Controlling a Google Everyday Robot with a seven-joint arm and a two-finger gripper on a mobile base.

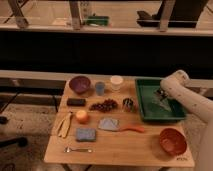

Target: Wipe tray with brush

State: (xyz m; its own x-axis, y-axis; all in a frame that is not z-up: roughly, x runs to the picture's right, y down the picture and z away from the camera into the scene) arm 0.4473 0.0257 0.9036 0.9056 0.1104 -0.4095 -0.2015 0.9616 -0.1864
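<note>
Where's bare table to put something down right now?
Best patch: front centre of the table, bordered by the metal utensil, the orange-handled tool and the red bowl. Back row and left half are crowded. The gripper hangs over the tray, near its back right.

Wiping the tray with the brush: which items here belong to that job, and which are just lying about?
Job: tray, brush in the gripper, gripper over the tray.
Lying about: purple bowl, blue cup, black block, grapes, sponge, orange-handled tool, red bowl.
</note>
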